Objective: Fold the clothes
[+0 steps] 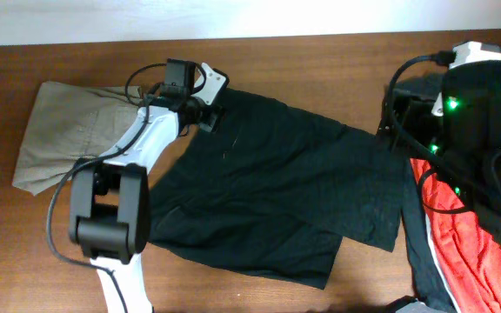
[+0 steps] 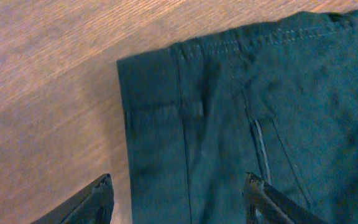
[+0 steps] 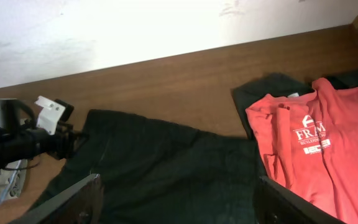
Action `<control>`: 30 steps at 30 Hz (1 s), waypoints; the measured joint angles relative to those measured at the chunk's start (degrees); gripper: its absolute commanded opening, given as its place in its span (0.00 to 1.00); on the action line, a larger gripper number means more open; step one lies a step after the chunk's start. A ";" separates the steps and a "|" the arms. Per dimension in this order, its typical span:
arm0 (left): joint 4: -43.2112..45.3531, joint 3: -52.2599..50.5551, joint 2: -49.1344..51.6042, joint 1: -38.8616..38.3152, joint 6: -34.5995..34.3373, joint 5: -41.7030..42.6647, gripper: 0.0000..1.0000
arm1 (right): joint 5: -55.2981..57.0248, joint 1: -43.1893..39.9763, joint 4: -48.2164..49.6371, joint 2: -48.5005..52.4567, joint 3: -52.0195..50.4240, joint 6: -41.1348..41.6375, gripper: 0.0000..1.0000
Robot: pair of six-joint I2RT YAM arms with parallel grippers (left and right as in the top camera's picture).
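Dark trousers (image 1: 277,191) lie spread on the desk (image 1: 320,61), a waistband corner just ahead of the left hand (image 2: 179,186), its fingers parted (gripping nothing). The right hand (image 3: 179,193), likewise parted and empty, has a red shirt (image 3: 322,143) ahead to its right.

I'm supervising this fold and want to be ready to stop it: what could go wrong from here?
1. The left jaws stand open over the waistband corner of the dark garment; closing may catch only the top layer, or scrape the table.
2. Folding leftward, the left arm may disturb the khaki garment beside it.
3. The dark garment's far edge lies by the red shirt; a pull might drag it.
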 measured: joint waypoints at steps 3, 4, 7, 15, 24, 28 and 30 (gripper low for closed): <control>5.18 2.01 6.08 -0.20 1.20 0.17 0.90 | -0.61 0.00 -1.77 1.11 0.00 0.20 0.80; 5.31 2.01 8.48 -0.26 1.77 0.15 0.53 | -0.61 0.00 -2.19 1.60 0.00 0.28 0.80; 5.75 3.15 9.62 -0.28 0.24 -1.31 0.00 | -0.76 0.00 -5.01 4.31 0.00 1.07 0.80; -4.13 20.96 12.11 17.38 -14.32 -11.41 0.52 | -9.75 -13.25 -6.82 12.11 -5.44 5.33 0.81; -21.44 26.97 -6.45 15.04 -10.88 -4.00 0.75 | -41.05 -13.33 37.13 26.91 -51.89 -2.47 0.70; -28.15 28.24 -20.06 15.04 -10.86 -3.80 0.76 | -46.51 -13.16 59.08 26.53 -65.81 0.98 0.49; -30.84 28.24 -20.41 15.04 -10.86 -3.85 0.76 | -47.39 -13.20 60.22 26.49 -66.82 1.22 0.04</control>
